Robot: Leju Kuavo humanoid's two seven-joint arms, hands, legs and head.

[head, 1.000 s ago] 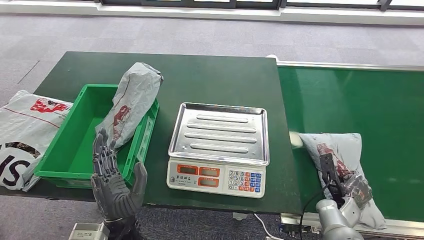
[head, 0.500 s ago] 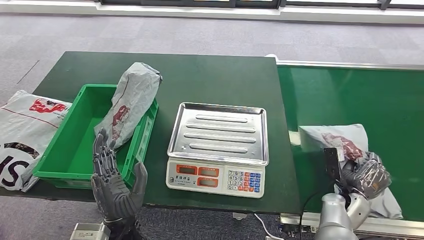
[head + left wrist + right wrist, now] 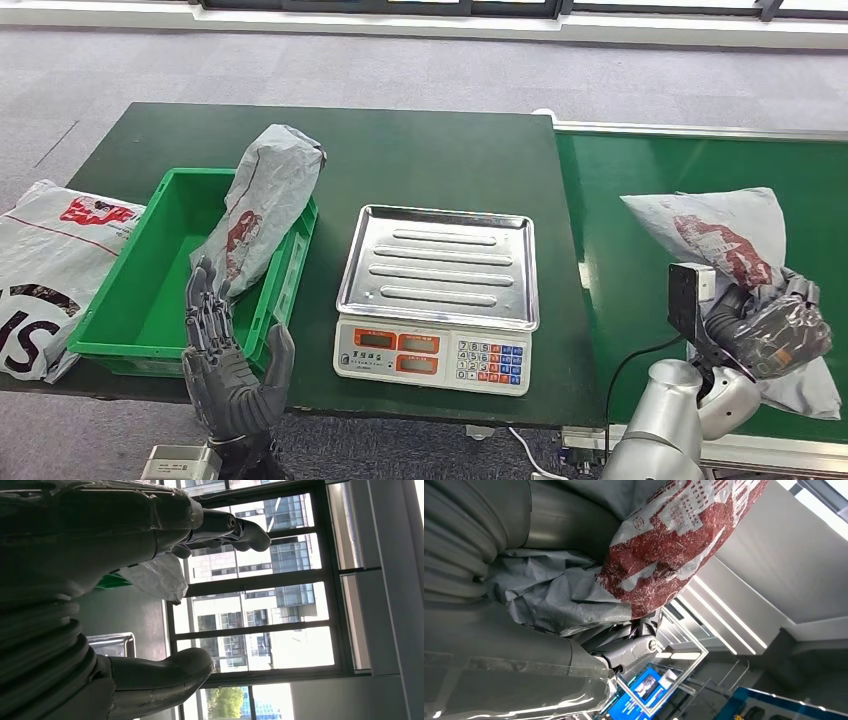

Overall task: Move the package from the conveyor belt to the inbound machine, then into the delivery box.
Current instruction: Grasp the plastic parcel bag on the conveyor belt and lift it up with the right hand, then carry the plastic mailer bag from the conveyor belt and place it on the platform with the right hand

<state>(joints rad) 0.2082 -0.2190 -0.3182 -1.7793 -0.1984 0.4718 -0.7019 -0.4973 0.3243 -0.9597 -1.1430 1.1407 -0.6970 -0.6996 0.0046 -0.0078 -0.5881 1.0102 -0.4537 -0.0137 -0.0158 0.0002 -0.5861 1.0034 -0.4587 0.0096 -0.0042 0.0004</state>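
Observation:
My right hand grips a grey package with a red print and holds it up over the green conveyor belt. Up close in the right wrist view, the same package is crumpled in that hand. The inbound machine, a scale with a steel tray, stands on the dark green table. To its left sits the green delivery box, with another grey package leaning over its rim. My left hand stands upright at the table's front edge, fingers apart, holding nothing.
A large white bag with red and black print lies at the table's left end beside the box. The scale's keypad and displays face me. Grey carpet lies beyond the table.
My right hand has lifted the package off the belt, raising it up and to the right. The left hand has not moved.

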